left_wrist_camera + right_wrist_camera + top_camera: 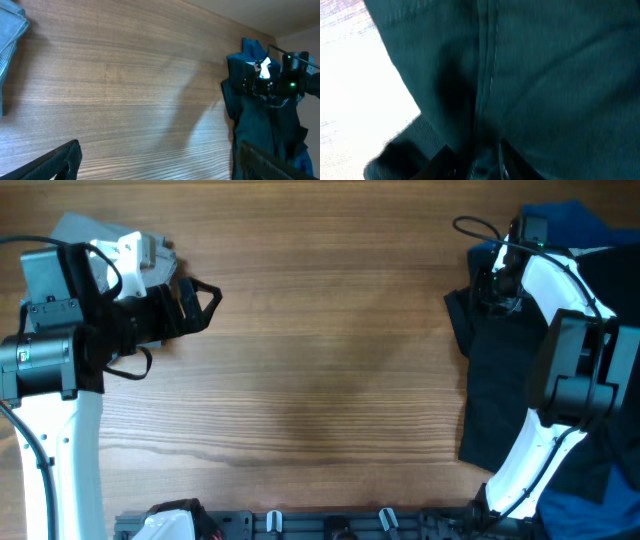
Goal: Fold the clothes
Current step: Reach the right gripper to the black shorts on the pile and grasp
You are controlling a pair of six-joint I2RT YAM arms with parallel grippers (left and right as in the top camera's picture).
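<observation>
Well, overhead: black shorts (495, 380) lie along the table's (320, 380) R edge, long axis near-to-far. They're well apart from L gripper (205, 300); R gripper (497, 285) sits on their far end. L wrist: its fingers (60, 162) spread wide, shorts opposite. R wrist: seam (487, 75) btwn fingers, blurred; can't tell if clamped.

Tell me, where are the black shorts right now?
In the overhead view, the black shorts lie at the right edge of the table, with the right gripper down at their far end and a blue cloth beside them.
</observation>
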